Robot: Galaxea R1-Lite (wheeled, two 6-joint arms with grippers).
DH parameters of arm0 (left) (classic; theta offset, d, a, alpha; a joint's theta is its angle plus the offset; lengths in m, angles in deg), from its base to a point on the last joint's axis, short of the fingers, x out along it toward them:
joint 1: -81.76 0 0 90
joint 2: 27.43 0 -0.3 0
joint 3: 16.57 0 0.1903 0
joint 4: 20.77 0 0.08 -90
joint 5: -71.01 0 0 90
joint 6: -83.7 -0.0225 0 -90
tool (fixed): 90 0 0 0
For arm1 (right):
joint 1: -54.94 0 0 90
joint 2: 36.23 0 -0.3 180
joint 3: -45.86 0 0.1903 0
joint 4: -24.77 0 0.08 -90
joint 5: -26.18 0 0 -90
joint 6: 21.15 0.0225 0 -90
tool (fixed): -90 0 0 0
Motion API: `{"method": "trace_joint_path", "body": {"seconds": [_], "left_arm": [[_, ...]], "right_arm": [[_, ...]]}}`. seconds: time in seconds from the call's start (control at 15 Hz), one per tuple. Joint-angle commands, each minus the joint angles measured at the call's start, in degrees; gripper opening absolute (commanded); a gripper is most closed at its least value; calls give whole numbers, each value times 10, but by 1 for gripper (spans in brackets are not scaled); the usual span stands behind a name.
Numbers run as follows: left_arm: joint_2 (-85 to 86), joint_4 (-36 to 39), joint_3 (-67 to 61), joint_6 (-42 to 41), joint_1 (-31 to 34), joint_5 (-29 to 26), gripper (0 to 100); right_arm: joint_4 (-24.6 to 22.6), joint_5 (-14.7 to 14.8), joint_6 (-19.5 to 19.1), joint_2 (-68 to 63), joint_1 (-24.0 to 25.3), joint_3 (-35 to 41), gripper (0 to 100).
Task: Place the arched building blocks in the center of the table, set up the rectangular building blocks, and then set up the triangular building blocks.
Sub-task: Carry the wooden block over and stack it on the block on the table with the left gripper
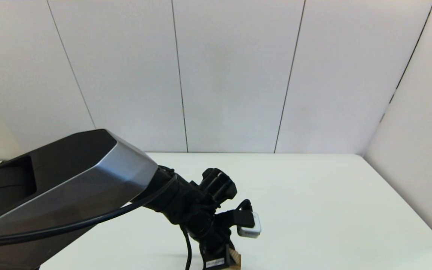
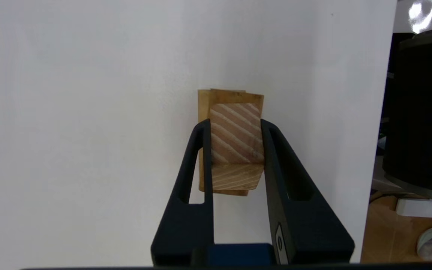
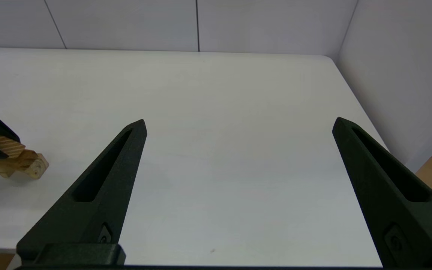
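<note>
Only thing in my way is the little stack of wooden blocks (image 3: 15, 162) near the front edge of the table (image 1: 313, 195), with my left gripper (image 2: 234, 127) clamped on the top one. My right gripper (image 3: 238, 125) hangs spread over bare tabletop.

The left arm (image 1: 69, 191) reaches from the near left across to the near middle of the scene, its wrist bent downward. The left gripper (image 2: 234, 123) points down, its two black fingers (image 2: 201, 150) closed in against something held between them. The right gripper (image 3: 238, 123) sits at the near right, level and facing the far side, its fingers (image 3: 126, 150) spread wide apart.
</note>
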Motion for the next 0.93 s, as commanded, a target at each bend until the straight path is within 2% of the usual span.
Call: {"method": "trace_joint_path", "body": {"seconds": [0.07, 0.93], "left_arm": [[2, 0, -6, -3, 1, 0, 0], [-6, 23, -11, -29, 2, -3, 0]], "right_arm": [[0, 0, 0, -1, 0, 0, 100], [0, 0, 0, -1, 0, 0, 100]]}}
